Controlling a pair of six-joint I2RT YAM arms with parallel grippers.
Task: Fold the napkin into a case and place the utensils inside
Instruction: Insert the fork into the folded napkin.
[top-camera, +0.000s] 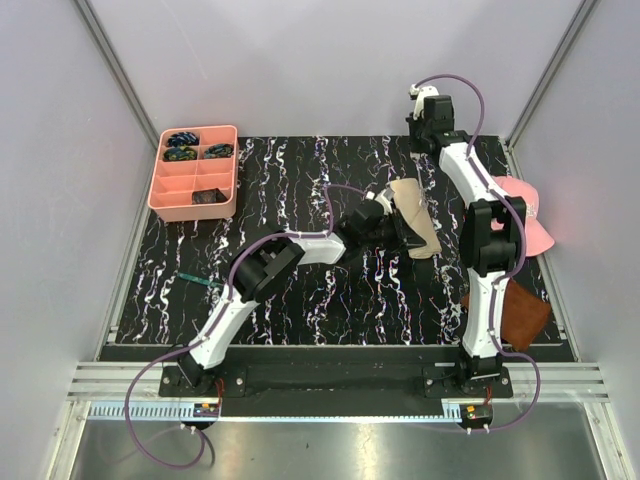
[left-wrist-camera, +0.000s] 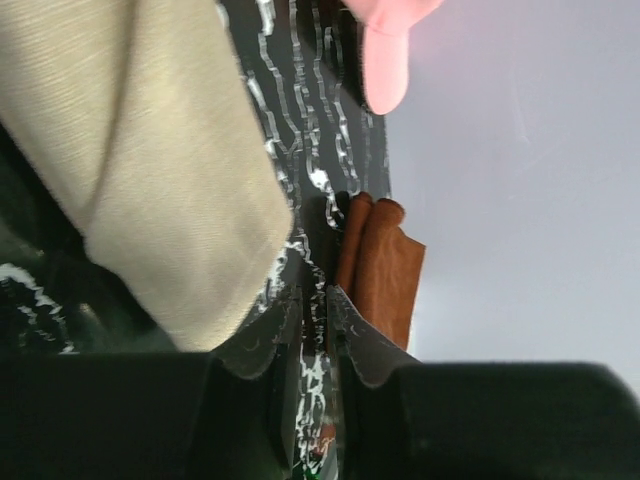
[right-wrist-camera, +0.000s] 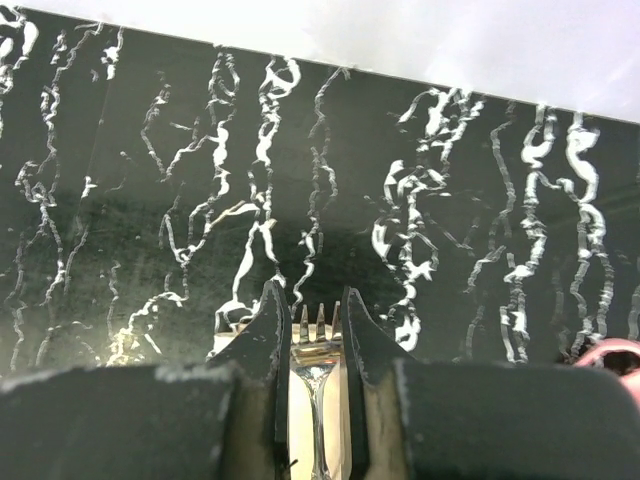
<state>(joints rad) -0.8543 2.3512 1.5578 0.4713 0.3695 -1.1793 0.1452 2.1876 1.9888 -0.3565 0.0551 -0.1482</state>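
Clamping fork (right-wrist-camera: 318, 340) near far edge of table (right-wrist-camera: 150, 200), right gripper (right-wrist-camera: 310, 292) closed, left gripper (left-wrist-camera: 315, 300) narrowly open beside napkin (left-wrist-camera: 150, 170)

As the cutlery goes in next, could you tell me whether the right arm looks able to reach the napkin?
Probably yes, though crowded: the napkin lies just left of the right arm, but the left gripper sits at its edge, and the right gripper holds a fork.
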